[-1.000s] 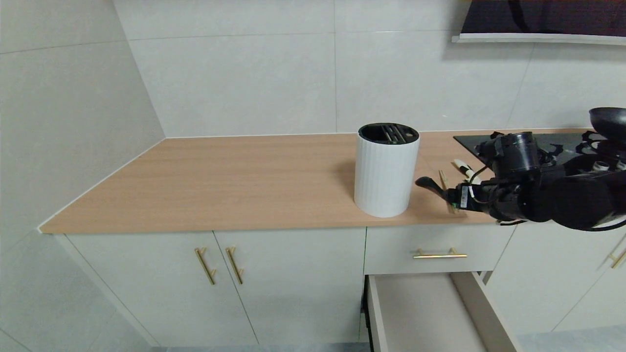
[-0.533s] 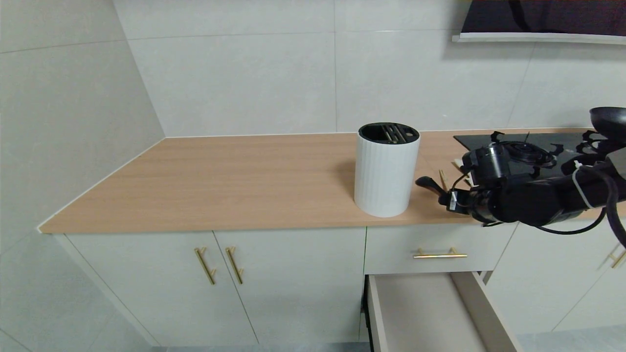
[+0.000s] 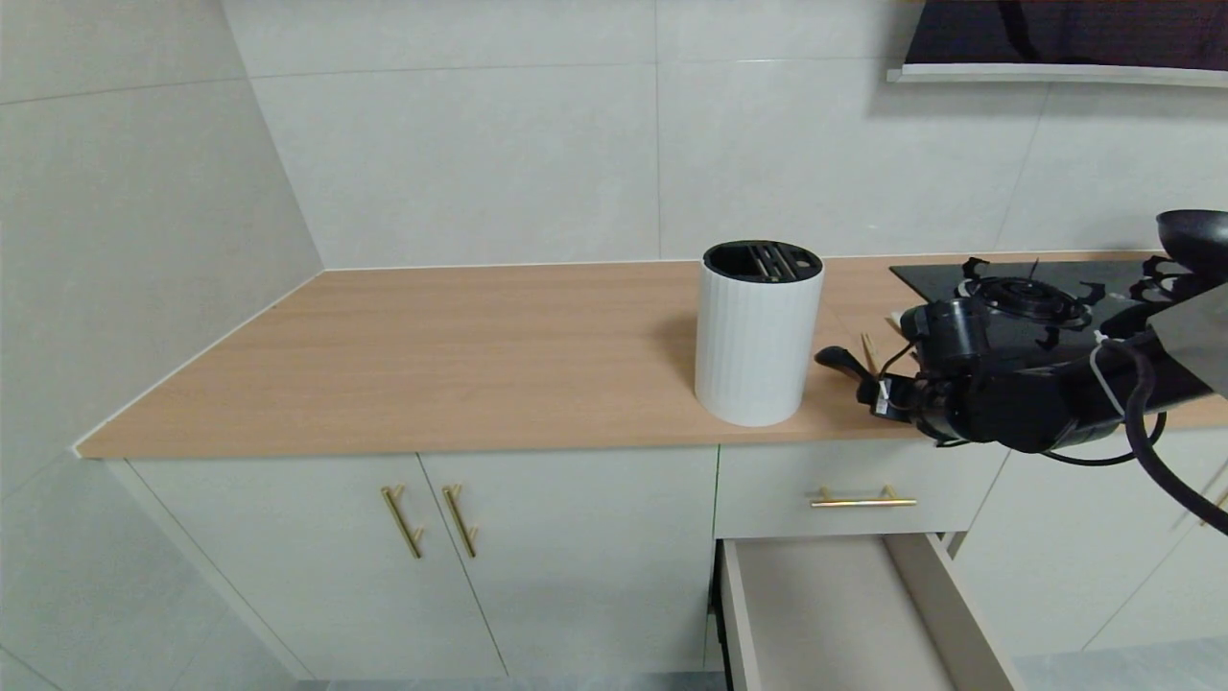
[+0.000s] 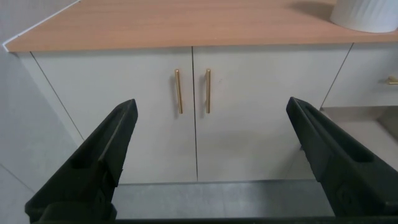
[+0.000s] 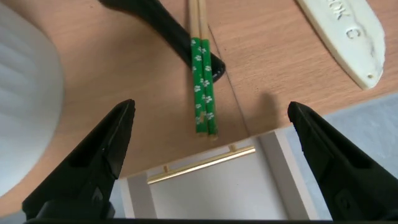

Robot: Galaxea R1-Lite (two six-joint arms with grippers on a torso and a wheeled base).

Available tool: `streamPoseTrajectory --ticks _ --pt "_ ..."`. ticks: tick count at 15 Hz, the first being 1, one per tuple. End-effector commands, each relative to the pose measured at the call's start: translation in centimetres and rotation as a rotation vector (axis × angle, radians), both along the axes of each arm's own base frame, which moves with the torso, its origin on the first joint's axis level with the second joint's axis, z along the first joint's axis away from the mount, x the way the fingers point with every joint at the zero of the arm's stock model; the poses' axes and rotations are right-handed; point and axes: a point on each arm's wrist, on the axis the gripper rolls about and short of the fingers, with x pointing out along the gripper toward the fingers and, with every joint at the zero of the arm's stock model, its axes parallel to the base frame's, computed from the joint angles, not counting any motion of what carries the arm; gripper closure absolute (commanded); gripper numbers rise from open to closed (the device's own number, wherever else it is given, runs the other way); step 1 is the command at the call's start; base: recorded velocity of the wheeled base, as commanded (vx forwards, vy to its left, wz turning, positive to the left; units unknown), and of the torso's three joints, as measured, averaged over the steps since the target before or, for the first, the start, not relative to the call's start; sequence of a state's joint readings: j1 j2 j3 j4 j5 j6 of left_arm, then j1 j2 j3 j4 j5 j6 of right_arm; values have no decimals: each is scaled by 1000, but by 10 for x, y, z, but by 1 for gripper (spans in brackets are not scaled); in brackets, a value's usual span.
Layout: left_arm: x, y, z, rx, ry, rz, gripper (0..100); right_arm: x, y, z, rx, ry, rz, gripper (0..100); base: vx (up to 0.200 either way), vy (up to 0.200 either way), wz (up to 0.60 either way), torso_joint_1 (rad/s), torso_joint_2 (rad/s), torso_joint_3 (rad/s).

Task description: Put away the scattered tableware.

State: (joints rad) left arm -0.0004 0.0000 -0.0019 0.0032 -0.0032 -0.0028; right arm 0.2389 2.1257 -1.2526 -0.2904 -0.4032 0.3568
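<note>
Head view: the right gripper (image 3: 878, 392) is sinking lower just right of the holder (image 3: 758, 336), closing on the chopsticks (image 5: 203, 93) lying across a black spoon (image 5: 155, 18) at the counter (image 3: 432, 365) edge, so a pickup is looking near. Its fingers (image 5: 93, 162) are standing wide apart, holding nothing, straddling the pair, though the spoon and a white utensil (image 5: 339, 31) beyond are risking a fouled grasp. Below the holder a drawer (image 3: 825, 614) is hanging open, while the left gripper (image 4: 209, 106), also spread wide and empty, is facing cupboard doors (image 4: 124, 124) down-left of the holder.
</note>
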Motion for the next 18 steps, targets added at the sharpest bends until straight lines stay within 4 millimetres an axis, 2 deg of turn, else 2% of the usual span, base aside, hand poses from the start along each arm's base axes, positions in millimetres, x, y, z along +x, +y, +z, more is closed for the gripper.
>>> streamPoseTrajectory --ticks 1,8,9,18 --pt "0 0 0 0 0 1 0 2 1 -4 -1 4 0 0 0 0 0 0 0 0" --pt "0 0 0 0 0 1 0 4 1 -11 -4 8 1 0 0 0 0 0 0 0" --pt "0 0 0 0 0 1 0 4 1 -10 -4 7 1 100 0 0 0 0 0 0" --pt "0 0 0 0 0 1 0 2 -3 -3 0 -7 -6 100 0 0 0 0 0 0"
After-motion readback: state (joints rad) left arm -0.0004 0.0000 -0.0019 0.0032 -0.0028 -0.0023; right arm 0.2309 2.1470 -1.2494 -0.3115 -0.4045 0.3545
